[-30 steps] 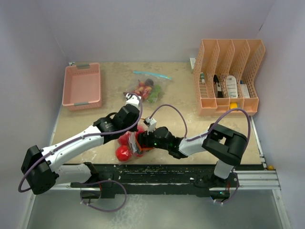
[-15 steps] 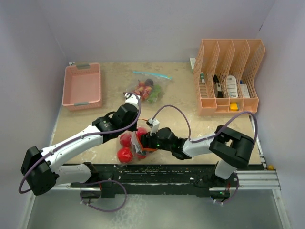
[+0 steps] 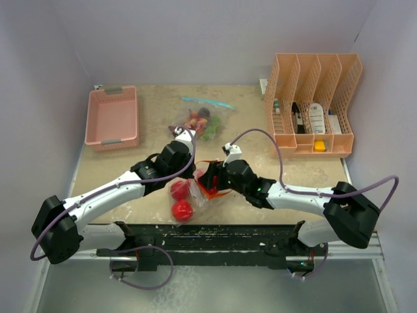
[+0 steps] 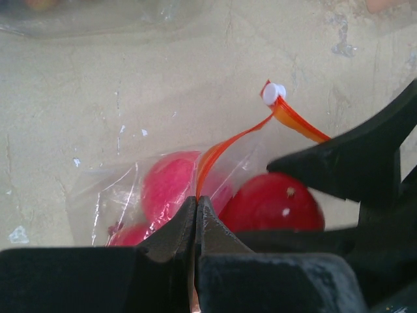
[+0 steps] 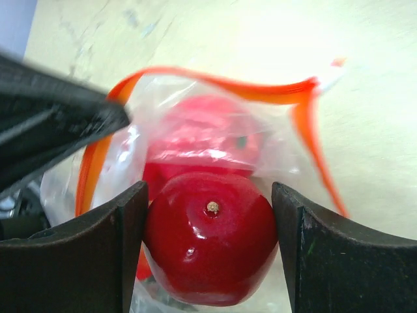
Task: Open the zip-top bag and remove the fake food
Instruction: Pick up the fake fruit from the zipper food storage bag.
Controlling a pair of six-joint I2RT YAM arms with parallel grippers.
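The zip-top bag (image 3: 187, 195) is clear with an orange zip edge (image 4: 221, 151) and lies near the table's front edge, its mouth pulled open. My left gripper (image 4: 196, 202) is shut on that orange edge, in front of the arm's wrist (image 3: 176, 156). Round red fake food (image 3: 182, 210) still lies inside the bag. My right gripper (image 5: 208, 195) sits at the bag's mouth (image 3: 210, 180), its fingers closed on a shiny red apple (image 5: 210, 244). Behind the apple, more red pieces (image 5: 202, 127) show through the plastic.
A second clear bag (image 3: 205, 120) with mixed toy fruit lies further back at the centre. A pink tray (image 3: 112, 117) stands at the back left. An orange file rack (image 3: 313, 104) holding small items stands at the back right.
My right gripper has drawn back to the right and away from the front edge with the red apple between its fingers. The left gripper and the bag shifted slightly right with it.
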